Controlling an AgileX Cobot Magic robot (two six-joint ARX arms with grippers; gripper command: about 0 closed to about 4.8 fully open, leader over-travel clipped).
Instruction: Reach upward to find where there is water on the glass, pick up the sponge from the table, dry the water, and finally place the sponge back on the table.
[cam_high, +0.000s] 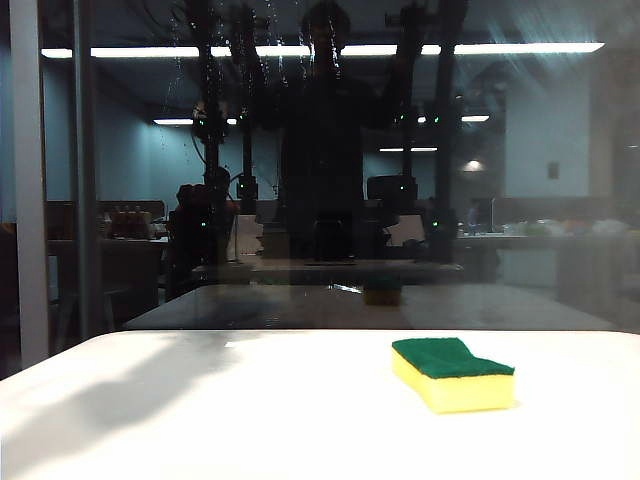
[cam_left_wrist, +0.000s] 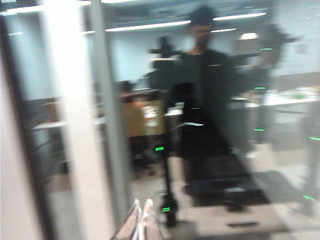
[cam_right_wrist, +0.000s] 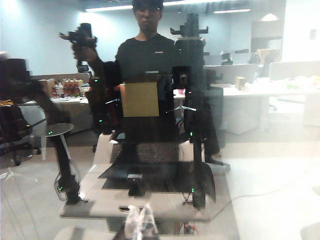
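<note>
Sponge (cam_high: 452, 374) on table (cam_high: 250, 420) — both end effectors (cam_left_wrist: 142, 220) (cam_right_wrist: 141, 222) pressed together, facing glass (cam_high: 330, 200).

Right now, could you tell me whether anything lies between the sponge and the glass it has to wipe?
Nothing visible does. The sponge lies alone on the table, with bare tabletop up to the glass. The left gripper and right gripper are raised, facing the pane, both shut and empty.

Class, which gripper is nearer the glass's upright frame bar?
Left. The left gripper faces the glass with the frame bar looming close beside it. The right gripper faces it farther along, with no bar in its view.
</note>
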